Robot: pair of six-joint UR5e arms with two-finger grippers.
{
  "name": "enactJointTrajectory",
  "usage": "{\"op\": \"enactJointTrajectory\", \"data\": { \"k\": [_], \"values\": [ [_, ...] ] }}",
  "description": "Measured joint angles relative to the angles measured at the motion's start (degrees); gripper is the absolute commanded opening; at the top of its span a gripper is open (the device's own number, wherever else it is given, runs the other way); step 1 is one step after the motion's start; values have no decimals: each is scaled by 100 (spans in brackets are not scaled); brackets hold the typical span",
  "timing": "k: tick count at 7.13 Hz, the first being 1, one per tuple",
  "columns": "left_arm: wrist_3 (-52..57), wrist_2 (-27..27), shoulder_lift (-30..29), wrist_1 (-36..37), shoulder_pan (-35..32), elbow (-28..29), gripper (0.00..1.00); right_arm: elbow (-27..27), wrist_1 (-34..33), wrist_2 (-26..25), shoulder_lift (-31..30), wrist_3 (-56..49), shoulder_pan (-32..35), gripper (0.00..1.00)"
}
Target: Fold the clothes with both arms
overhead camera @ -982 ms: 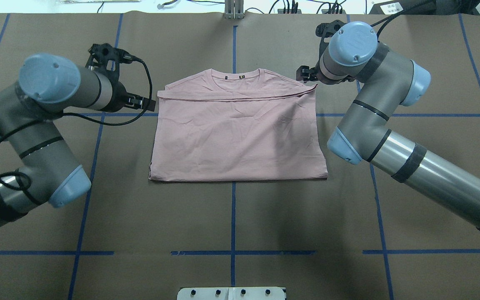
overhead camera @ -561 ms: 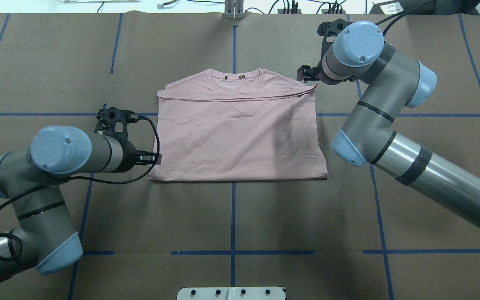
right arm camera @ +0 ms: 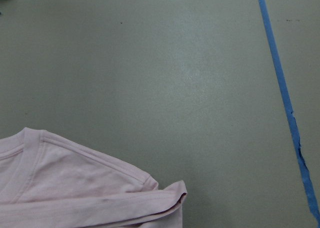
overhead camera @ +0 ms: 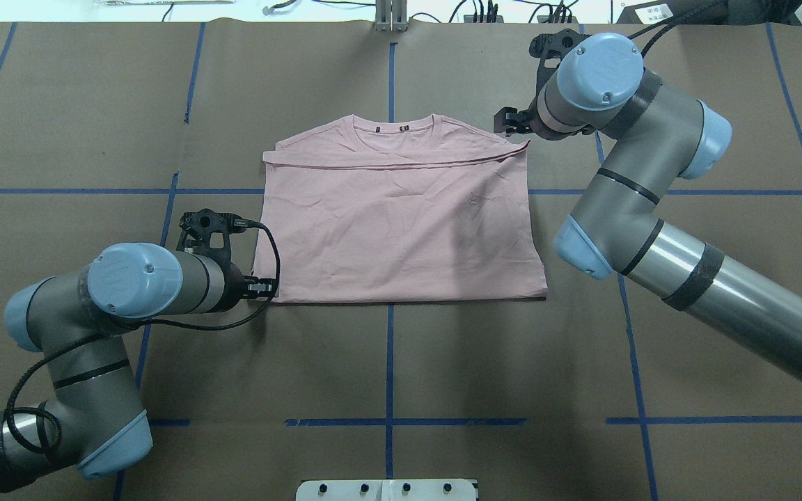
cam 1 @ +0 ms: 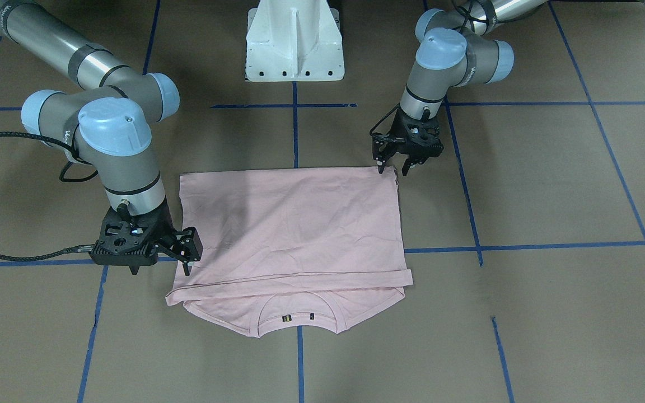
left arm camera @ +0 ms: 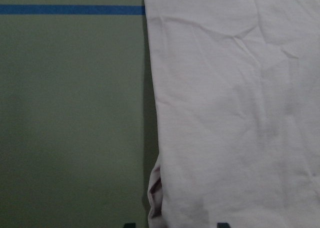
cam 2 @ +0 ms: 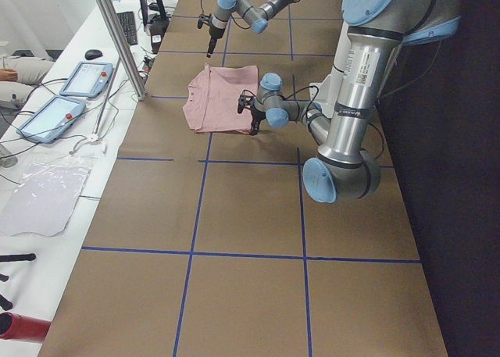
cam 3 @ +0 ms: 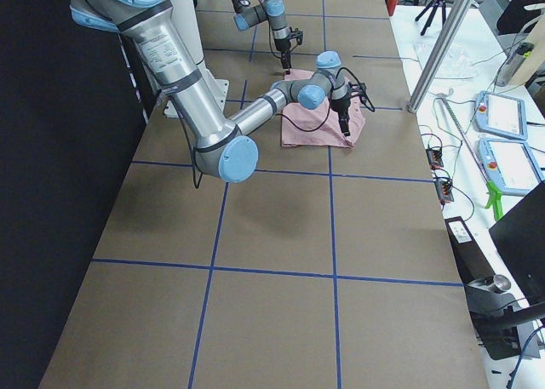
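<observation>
Where the T-shirt point(overhead camera: 401, 229) lies: middle of the tabletop point(overhead camera: 512, 362), flat, over 1 crossing of the blue tape lines point(overhead camera: 388, 362).
T-shirt, kind: 1 item, pale pink, lightly creased.
T-shirt, fold: an upper layer covers the body. Its edge runs straight across just short of the collar point(overhead camera: 394, 129), and the collar lies on the side away from the robot.
Left arm point(overhead camera: 136, 282): comes in low along the tabletop from the robot's left, wrist pointing at the shirt's near left corner.
Left hand point(cam 1: 393, 167): at that near left corner, fingers point(cam 1: 381, 165) spread. 1 finger is over the cloth, 1 is over bare tabletop, and the shirt's side edge runs between them. It pinches nothing; whether the tips touch the cloth cannot be told.
Right arm point(overhead camera: 651, 236): reaches from the robot's right to the shirt's far right corner.
Right hand point(cam 1: 188, 263): just beside the far right shoulder corner, over bare tabletop, apart from the cloth. Its fingers are spread.
Pedestal point(cam 1: 294, 45): 1, white, at the robot's edge of the tabletop.
Tablets point(cam 2: 84, 77): 2, blue-edged, on the white bench beyond the far edge.
</observation>
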Motion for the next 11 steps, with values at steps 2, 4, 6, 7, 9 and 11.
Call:
{"op": "enactJointTrajectory", "data": {
  "k": [2,4,6,7,9,11],
  "values": [
    [-11,1,-83,2,4,84,0,13,0,-5,-6,3,6,100],
    [-1,-4,-79,3,-6,35,0,22,0,-9,-14,21,8,100],
    [104,-3,-29,7,-53,-48,0,46,6,-27,-41,55,4,100],
    [369,-6,52,15,-141,-160,0,55,8,-34,-48,61,1,100],
    [1467,-1,219,12,-758,-143,0,58,7,-47,-52,70,-5,100],
    [2386,-5,-206,-32,-1591,717,0,53,1,-57,-53,81,-20,100]
  ]
}}
